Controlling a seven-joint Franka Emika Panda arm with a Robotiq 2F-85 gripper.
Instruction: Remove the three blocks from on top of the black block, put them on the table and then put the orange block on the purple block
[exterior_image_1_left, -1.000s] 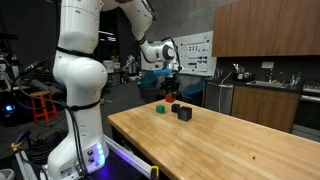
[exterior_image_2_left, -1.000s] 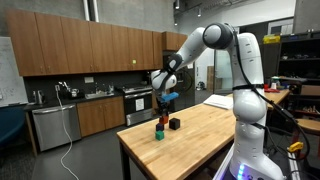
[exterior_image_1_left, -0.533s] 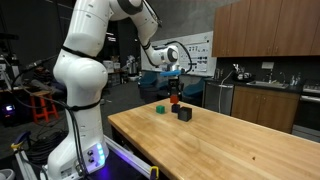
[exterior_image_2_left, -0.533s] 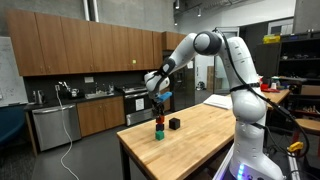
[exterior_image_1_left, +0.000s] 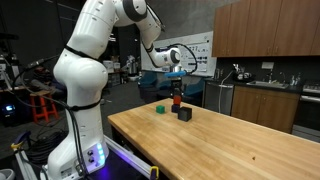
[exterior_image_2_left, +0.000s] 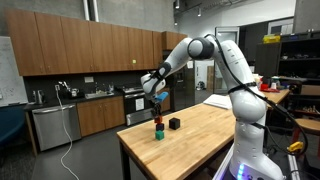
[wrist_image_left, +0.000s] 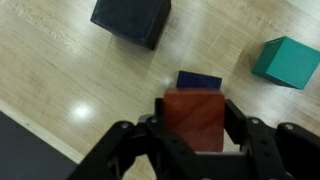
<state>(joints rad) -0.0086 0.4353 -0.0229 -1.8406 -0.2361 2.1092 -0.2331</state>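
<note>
Since one second ago the arm has bent its upper part more over the scene, and the claw has shifted a little sideways with its load, so that it now hangs over the purple cube and no longer beside it. The counter is a wide light wooden top with a thick edge, and all four cubes are near its far corner in an exterior view. The white arm reaches down to that corner from its base at the counter's side. The claw is about half closed, and its two fingers press on the left and right faces of the orange block, which it holds. The black block, the largest cube, stands alone on the wood, with nothing on top of it, apart from the others. The green block also lies on the wood, on the opposite side, and touches nothing. The purple block is directly under the orange block; only one edge of it shows past the orange one in the wrist view. Whether the two already touch, I cannot tell.
</note>
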